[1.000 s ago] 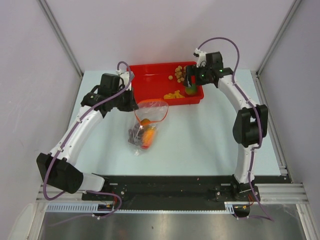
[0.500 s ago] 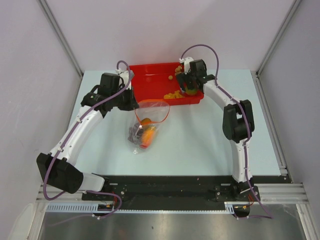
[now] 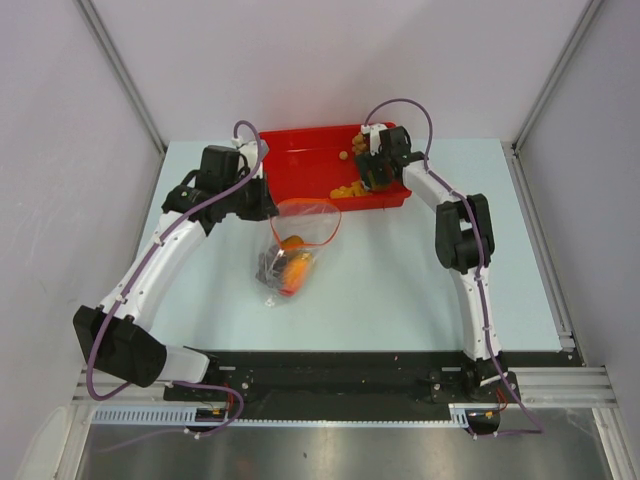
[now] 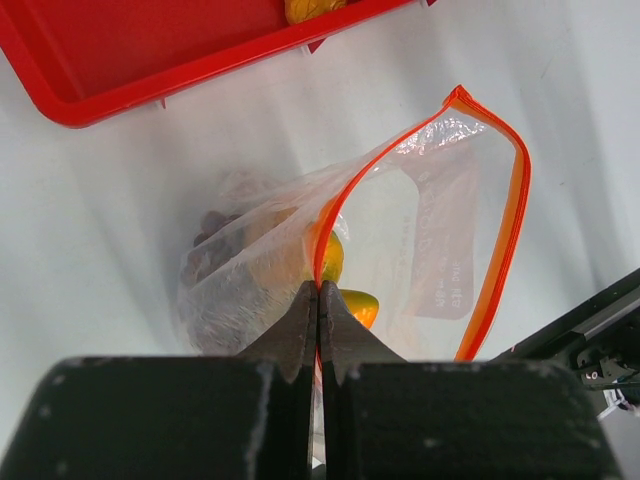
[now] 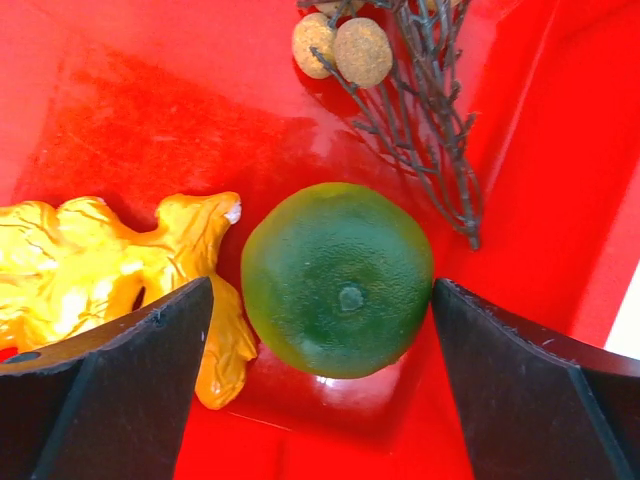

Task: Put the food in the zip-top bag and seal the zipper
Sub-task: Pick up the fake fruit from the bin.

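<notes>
Jaws of L gripper [image 4: 318, 292] clamped on zipper [image 4: 514, 205] of zip-top bag [image 4: 432, 225] — mouth agape, bag just beside red tray [image 4: 130, 40], R gripper [image 5: 322, 290] jaws apart astride round green fruit [image 5: 338, 275] in tray, orange chunks [image 5: 95, 262] alongside

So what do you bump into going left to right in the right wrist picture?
Orange chunks, round green fruit, black finger. The tan balls sit above the fruit, so they're left out.
</notes>
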Robot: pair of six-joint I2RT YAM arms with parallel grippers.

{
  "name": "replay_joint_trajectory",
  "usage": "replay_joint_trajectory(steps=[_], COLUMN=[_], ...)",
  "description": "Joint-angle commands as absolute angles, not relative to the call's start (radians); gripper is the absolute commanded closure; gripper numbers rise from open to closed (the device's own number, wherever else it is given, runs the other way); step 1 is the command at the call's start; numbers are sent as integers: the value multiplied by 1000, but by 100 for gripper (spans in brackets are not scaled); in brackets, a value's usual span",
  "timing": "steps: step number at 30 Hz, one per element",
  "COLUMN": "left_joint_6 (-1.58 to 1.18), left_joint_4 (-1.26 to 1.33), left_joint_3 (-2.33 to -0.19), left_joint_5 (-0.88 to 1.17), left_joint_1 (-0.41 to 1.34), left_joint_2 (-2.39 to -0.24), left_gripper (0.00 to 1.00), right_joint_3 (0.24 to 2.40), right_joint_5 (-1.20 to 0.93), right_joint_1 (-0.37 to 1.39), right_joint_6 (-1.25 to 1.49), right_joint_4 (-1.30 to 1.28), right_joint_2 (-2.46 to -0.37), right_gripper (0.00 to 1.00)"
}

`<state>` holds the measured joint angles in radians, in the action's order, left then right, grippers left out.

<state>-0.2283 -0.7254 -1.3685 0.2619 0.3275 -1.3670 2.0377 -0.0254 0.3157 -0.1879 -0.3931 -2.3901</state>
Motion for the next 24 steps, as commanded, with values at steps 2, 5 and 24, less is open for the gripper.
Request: replay_joint_trajectory(steps=[2,5,24], left_joint_6=[-233,-236,-282], left_joint_4=[-680,-680,-699], left_joint_3=[-1367,-1368,-1388], left_joint_5=[267,267,261], left_joint_1=[328,328,318], left_joint_2=[-1338,-1339,-1347], left_gripper=[100,100,100], right_joint_3=[2086,2089,1772], right_joint_5=[-67,-69,-565], right_joint_1=[307,304,299], right_joint_6=[-147,-146,-29], right_joint_4=[-400,-391,-528], right_joint_2=[-2407,-2399,-1770], right_gripper=[11,24,52])
